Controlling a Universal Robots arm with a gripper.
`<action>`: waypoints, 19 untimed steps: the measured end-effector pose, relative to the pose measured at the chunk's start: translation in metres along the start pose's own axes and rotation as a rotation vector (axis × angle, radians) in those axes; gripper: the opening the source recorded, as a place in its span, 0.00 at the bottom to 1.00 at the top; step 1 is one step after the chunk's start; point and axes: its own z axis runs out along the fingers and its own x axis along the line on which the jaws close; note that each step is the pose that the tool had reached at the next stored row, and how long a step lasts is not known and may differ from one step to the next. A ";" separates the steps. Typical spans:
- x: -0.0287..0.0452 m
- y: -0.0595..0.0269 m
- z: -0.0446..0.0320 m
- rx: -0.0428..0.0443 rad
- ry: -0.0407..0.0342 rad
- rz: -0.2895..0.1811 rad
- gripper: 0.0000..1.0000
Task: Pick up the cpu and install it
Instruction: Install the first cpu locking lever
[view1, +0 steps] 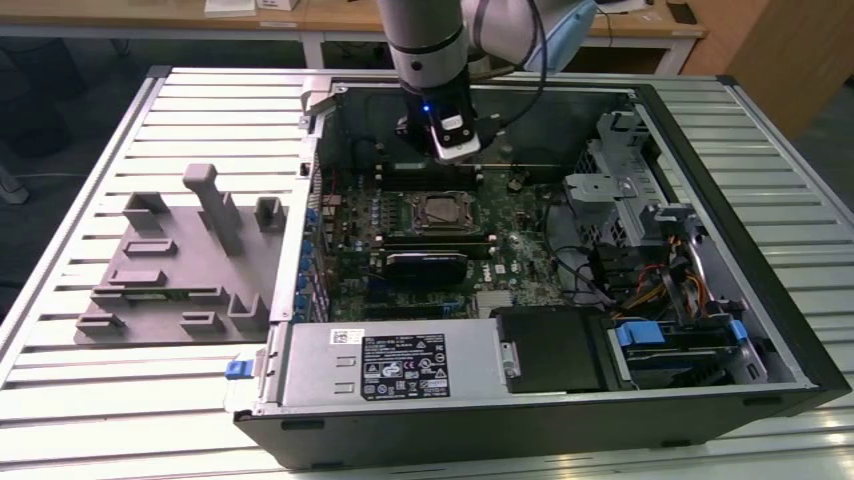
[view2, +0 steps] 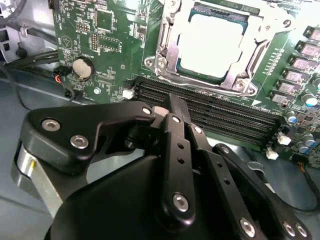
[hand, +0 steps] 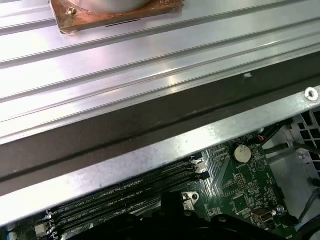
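Jaws appear drawn together with nothing between them, though in the second wrist view the gripper (view2: 170, 102) is seen from behind its black links, so I say this with some doubt. In the exterior view it hangs in the upper middle of the frame, inside the open computer case (view1: 534, 380), above the far edge of the motherboard (view1: 400, 250). The cpu (view2: 212, 42) lies flat in its socket, a little above the frame's centre in the exterior view, with the metal socket frame (view2: 165, 45) around it and the memory slots (view2: 210, 107) between it and the gripper. I judge that the placing step is done and the gripper stands clear of the chip. What remains calls for checking that the chip sits level, and for careful moves around the slots.
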 end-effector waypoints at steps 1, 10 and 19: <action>0.0000 0.0000 0.0000 0.0000 0.0000 0.000 0.11; 0.0000 0.0000 0.0002 0.0193 -0.0065 -0.005 0.11; -0.0023 0.0007 0.0016 0.1038 0.0142 -0.016 0.11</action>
